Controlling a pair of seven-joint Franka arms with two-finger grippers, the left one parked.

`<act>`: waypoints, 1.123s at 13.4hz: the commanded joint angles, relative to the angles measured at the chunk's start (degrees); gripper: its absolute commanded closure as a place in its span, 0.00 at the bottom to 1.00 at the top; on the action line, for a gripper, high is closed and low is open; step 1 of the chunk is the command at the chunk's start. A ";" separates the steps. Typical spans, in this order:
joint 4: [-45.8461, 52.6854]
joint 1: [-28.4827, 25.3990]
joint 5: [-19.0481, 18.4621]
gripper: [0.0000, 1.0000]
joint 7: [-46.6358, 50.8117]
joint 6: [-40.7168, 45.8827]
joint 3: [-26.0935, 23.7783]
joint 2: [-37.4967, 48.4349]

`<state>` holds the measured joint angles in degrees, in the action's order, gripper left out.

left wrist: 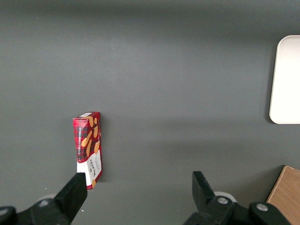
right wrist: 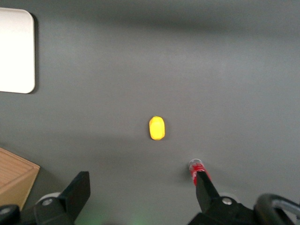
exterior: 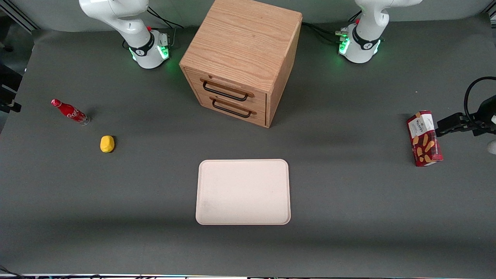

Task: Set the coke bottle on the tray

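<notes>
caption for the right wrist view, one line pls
Open gripper high over the table, coke bottle by one finger, yellow lump and tray ahead.

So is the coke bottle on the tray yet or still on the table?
Still on the table. The coke bottle stands toward the working arm's end, apart from the bare tray. The open gripper hangs above the table near it.

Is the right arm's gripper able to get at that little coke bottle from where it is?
Probably yes. The gripper hangs open above the table near the coke bottle, which stands alone; only a yellow lump lies nearby, apart from it.
</notes>
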<state>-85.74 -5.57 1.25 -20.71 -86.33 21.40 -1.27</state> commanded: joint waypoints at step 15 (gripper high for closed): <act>-22.18 -2.16 -11.53 0.00 -13.13 -1.82 13.31 19.02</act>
<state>-105.45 -6.50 -8.45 -33.60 -86.64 33.82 16.03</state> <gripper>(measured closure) 0.000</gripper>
